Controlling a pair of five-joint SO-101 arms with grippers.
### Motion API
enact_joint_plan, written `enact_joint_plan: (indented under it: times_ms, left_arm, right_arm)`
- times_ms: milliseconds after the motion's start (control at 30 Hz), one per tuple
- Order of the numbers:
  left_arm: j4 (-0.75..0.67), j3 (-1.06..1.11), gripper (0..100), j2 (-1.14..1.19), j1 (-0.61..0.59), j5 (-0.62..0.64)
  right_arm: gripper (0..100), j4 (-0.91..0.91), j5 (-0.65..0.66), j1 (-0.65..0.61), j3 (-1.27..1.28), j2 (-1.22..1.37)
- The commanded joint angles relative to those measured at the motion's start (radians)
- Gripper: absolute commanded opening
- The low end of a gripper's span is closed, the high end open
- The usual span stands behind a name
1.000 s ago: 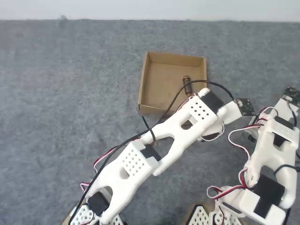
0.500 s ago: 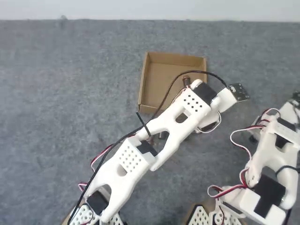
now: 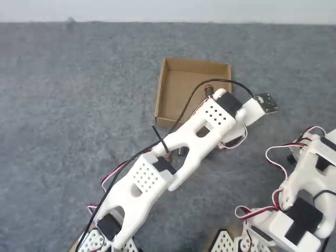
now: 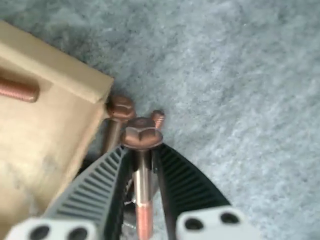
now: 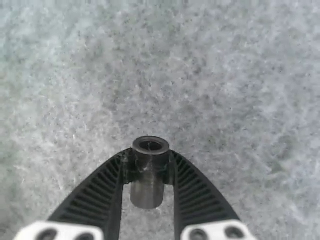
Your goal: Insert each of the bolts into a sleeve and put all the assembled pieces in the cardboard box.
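Observation:
My left gripper is shut on a copper bolt, hex head outward, just outside the near corner of the cardboard box. A second bolt lies on the carpet against that corner, with another copper tip beside it. A copper piece lies inside the box. My right gripper is shut on a black sleeve, open end outward, above bare carpet. In the high view the left arm stretches to the box; the right arm is folded at the right edge.
Grey carpet covers the whole table, with wide free room left of the box. A wall runs along the far edge. The left arm's cable loops over the carpet in front of the box.
The left arm swung slightly toward the box and is moving now. The right arm drew back toward its base at the right edge.

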Motion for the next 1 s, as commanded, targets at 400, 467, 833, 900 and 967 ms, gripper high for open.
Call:
enact_joint_plan:
  times_ms: [400, 467, 833, 900, 967]
  left_arm:
    - [0.029, 0.036, 1, -0.27, -0.161, 0.015]
    - [0.028, 0.048, 1, -0.295, -0.193, 0.017]
    - [0.026, 0.058, 1, -0.341, -0.336, 0.114]
    - [0.025, 0.061, 1, -0.35, -0.364, 0.114]
    - [0.008, 0.065, 1, -0.358, -0.397, 0.114]
  right_arm:
    - [0.8, -0.012, -0.011, 0.005, -0.04, -0.021]
    - [0.8, -0.012, -0.011, 0.005, -0.04, -0.019]
    - [0.9, -0.012, -0.008, -0.027, -0.04, -0.016]
    - [0.9, -0.012, -0.008, -0.036, -0.04, -0.015]
    - [0.9, -0.012, -0.006, -0.054, -0.04, -0.013]
